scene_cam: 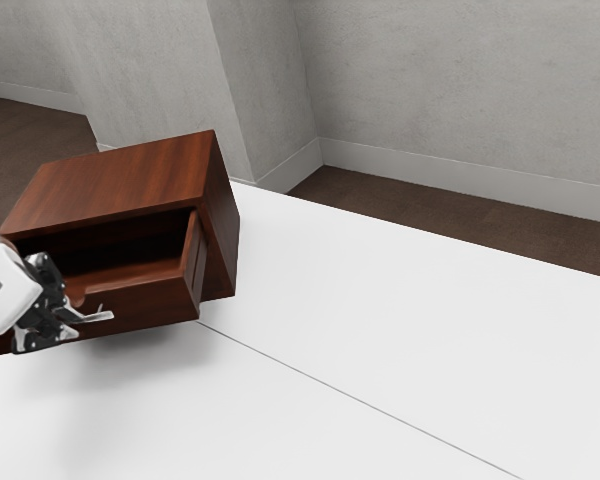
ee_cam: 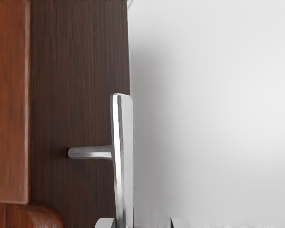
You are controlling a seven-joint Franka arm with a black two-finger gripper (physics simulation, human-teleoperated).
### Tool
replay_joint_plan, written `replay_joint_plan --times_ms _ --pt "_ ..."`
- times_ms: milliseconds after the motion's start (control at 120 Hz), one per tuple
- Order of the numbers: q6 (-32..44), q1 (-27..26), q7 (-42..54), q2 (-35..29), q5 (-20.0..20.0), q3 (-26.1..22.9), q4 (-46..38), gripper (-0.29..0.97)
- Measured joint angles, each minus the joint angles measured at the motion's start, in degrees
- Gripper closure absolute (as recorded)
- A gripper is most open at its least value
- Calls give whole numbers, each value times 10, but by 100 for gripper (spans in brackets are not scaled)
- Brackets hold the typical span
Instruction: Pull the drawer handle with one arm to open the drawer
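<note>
Gripper (scene_cam: pixel 72 320), parted with 1 side gapped, straddles the drawer handle (ee_cam: pixel 122 156) across its long axis; the pull should run straight off the drawer front (scene_cam: pixel 145 292).

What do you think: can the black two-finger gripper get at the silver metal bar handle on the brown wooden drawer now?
Probably yes: the gripper sits right at the handle, which stands proud of the drawer front, with nothing between them.

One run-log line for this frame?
pincer: at handle | drawer: partly out of cabinet | cabinet: on white table
</note>
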Motion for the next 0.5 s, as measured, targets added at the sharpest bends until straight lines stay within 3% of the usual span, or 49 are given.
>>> replay_joint_plan --times_ms 133,367,500 --pt "-6 0 0 -16 1 0 -6 53" --pt "-43 1 2 -103 3 9 -15 39" --pt "-123 1 2 -101 3 13 71 25"
